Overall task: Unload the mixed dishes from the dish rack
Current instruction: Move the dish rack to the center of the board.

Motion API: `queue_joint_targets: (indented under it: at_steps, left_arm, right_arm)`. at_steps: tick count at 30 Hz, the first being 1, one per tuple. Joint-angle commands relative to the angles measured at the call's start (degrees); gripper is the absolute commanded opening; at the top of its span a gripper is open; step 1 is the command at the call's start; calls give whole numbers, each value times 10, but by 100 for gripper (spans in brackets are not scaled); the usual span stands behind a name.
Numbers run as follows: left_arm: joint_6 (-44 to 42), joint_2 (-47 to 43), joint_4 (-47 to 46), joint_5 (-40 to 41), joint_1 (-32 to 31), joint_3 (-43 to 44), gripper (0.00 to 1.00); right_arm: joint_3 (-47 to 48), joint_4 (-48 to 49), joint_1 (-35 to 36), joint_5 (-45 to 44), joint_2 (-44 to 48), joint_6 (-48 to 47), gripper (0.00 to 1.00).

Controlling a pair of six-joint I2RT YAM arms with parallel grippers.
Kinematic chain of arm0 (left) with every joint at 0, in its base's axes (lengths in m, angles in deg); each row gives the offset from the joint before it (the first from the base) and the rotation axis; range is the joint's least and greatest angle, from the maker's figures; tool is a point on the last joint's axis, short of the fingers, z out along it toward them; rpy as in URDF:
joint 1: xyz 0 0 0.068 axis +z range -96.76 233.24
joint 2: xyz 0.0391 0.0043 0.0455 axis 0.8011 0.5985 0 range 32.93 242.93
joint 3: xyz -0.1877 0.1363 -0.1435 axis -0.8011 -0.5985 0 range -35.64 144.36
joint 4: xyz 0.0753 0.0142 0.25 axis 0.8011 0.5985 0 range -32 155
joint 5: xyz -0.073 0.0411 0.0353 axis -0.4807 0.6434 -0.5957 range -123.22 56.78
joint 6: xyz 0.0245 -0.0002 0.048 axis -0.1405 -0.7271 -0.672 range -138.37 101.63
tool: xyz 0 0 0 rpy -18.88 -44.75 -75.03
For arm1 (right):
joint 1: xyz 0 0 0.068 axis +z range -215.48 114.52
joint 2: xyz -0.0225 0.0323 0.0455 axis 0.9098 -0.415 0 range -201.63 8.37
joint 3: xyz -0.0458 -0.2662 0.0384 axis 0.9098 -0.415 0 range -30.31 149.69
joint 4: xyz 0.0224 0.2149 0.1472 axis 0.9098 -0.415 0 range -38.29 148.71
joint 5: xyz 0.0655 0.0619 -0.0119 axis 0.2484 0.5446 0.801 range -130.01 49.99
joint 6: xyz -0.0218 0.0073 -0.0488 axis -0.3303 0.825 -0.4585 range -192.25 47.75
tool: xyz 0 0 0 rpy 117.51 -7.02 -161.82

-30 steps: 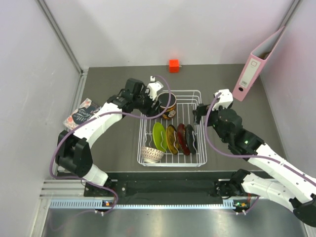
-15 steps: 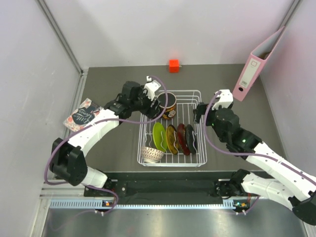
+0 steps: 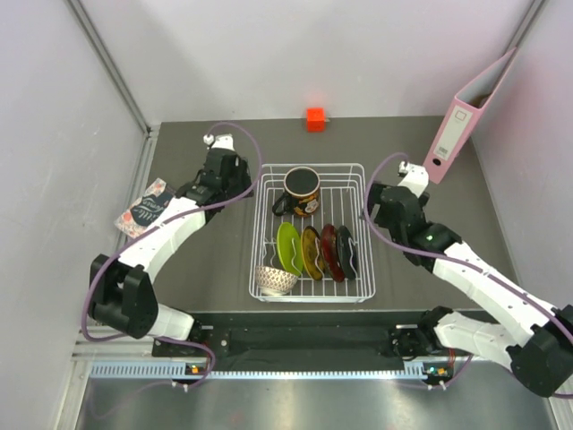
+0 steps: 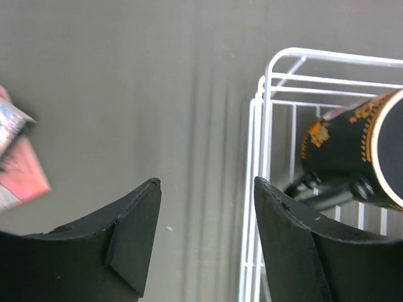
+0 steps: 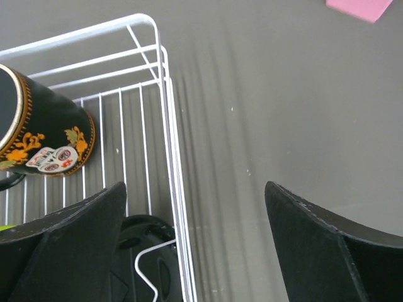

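The dish rack (image 3: 309, 299) is sitting mid-table, holding a mug (image 3: 303, 188) at its far end, four upright plates (image 3: 288, 247) and a bowl (image 3: 275, 280) near-left. The left gripper (image 4: 206, 189) is hovering beside its left rim, the right gripper (image 5: 195, 189) over its right rim, both jaws open, empty.

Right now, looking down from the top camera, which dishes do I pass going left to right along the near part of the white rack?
beige bowl → lime green plate → yellow patterned plate → red plate → black plate

4 plates (image 3: 312, 253), 1 bowl (image 3: 276, 279), 1 mug (image 3: 302, 188)
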Motion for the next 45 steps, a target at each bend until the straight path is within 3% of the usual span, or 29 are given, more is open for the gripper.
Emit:
queue_joint_targets:
  at_steps: [1,7,18,25,32,39,41,42,43,45]
  left_arm:
    - [76,-36,9,-25,-7,-29,65]
    - [91,-21,20,-64,-7,-42,61]
    - [105,-25,-5,-97,-8,-75,58]
    - [116,-8,2,-114,-8,-77,54]
    - [115,0,-4,-132,-14,-90,26]
    - [113,18,-4,-137,-28,-91,20]
    - [112,21,-4,-138,-29,-91,12]
    - [110,26,-3,-139,-29,-91,0]
    - [111,27,-2,-140,-29,-89,0]
    - [112,30,-2,-140,-30,-87,0]
  right_arm:
    - [-7,12,-10,35,-31,24,86]
    - [-20,47,-10,56,-66,23,73]
    - [-13,77,-10,75,-135,17,65]
    - [-14,84,-11,78,-146,15,49]
    - [-13,87,-12,76,-157,12,30]
    - [-14,92,-15,77,-183,14,26]
    - [-15,95,-15,80,-195,15,20]
    - [-15,96,-16,80,-199,15,8]
    - [-14,97,-17,82,-203,16,0]
    - [-10,97,-18,88,-211,20,0]
